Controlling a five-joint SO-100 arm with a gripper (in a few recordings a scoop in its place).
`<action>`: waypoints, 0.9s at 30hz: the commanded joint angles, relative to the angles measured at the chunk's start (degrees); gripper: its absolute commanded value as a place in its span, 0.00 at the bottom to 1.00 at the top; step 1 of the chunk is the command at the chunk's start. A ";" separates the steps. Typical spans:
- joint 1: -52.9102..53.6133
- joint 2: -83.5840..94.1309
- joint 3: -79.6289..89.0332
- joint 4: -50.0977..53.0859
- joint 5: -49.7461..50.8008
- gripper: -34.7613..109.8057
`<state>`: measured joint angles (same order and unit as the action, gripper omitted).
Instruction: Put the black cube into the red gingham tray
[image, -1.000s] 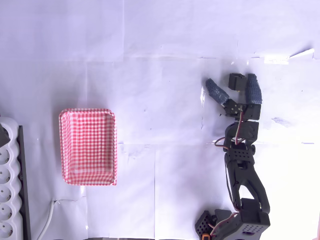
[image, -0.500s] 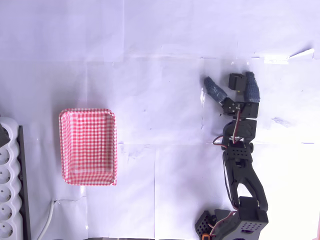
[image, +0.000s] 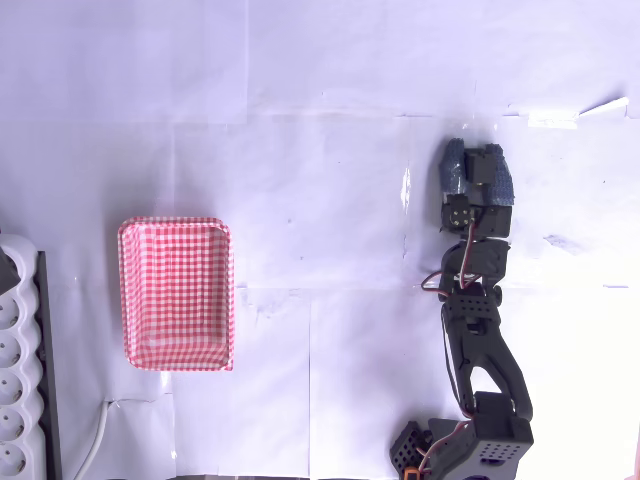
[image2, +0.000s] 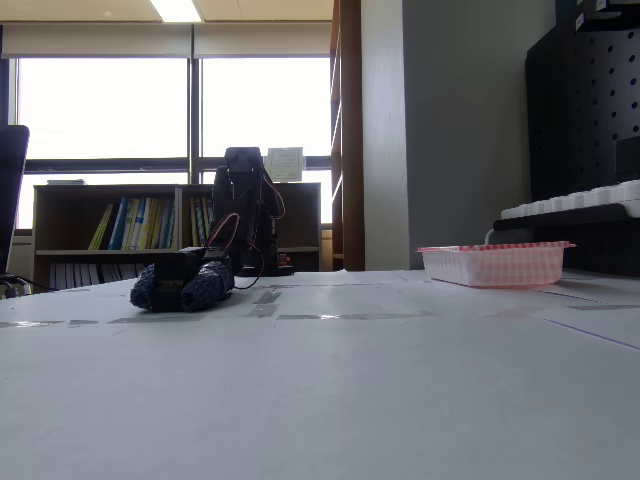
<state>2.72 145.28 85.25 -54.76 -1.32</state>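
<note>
Down on the white paper-covered surface (image2: 330, 400), seen from the low fixed view, the end effector (image2: 180, 283) rests low with its blue-wrapped fingers (image2: 207, 284) pressed together around the black cube (image2: 178, 275); the dark block sits between the two blue pads. In the overhead view the end effector (image: 476, 168) lies near the right edge of the surface, in its upper half, and the fingers (image: 454, 166) close on the black cube (image: 482, 166) from both sides, with almost no gap left. The black arm (image: 478, 330) runs from there down to its base at the lower edge of the surface. Well apart from the cube, close to the left edge of the surface, stands the red gingham tray (image: 177, 292), and nothing lies inside it. Just beyond the tray, at the left edge, there is a white power strip (image: 14, 380) with a white cable (image: 98, 435).
</note>
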 joint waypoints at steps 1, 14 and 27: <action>-0.09 -5.62 -1.41 12.04 2.64 0.24; -13.97 -40.61 28.48 127.62 -3.52 0.24; -53.96 -35.42 64.86 152.31 -27.25 0.24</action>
<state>-43.42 113.99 137.37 93.69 -25.40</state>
